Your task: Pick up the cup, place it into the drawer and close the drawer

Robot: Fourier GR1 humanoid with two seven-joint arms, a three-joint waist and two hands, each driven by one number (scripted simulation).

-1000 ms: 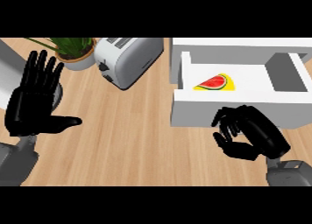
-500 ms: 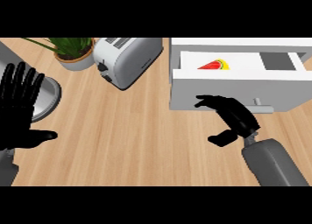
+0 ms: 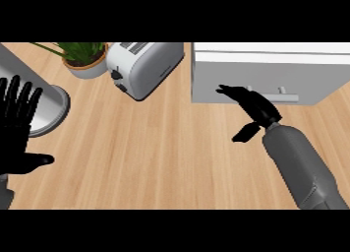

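Drawer (image 3: 279, 81): front panel sits flush with the white cabinet body, handle (image 3: 281, 93) visible on its face; it reads as shut. Cup: not visible anywhere on the counter (image 3: 149, 152) in the head view; I cannot tell where it is.

Right hand (image 3: 252, 104): seen edge-on, fingers extended toward the drawer front, tips at or just short of the panel to the left of the handle. Contact cannot be confirmed. Fingers look straight and held together, nothing between them; thumb hangs down and away from the palm. Grey forearm runs in from the lower right.

Left hand (image 3: 12, 125): at the left edge, palm flat, fingers spread and pointing up, thumb out to the side. Holds nothing. It overlaps a round grey object (image 3: 51, 110) at the left edge, only partly in view.

Other items: toaster (image 3: 143, 66), tilted, near the top centre, just left of the cabinet. Potted plant (image 3: 83, 58) just beside the toaster on its left, green leaves over a whitish-grey pot.
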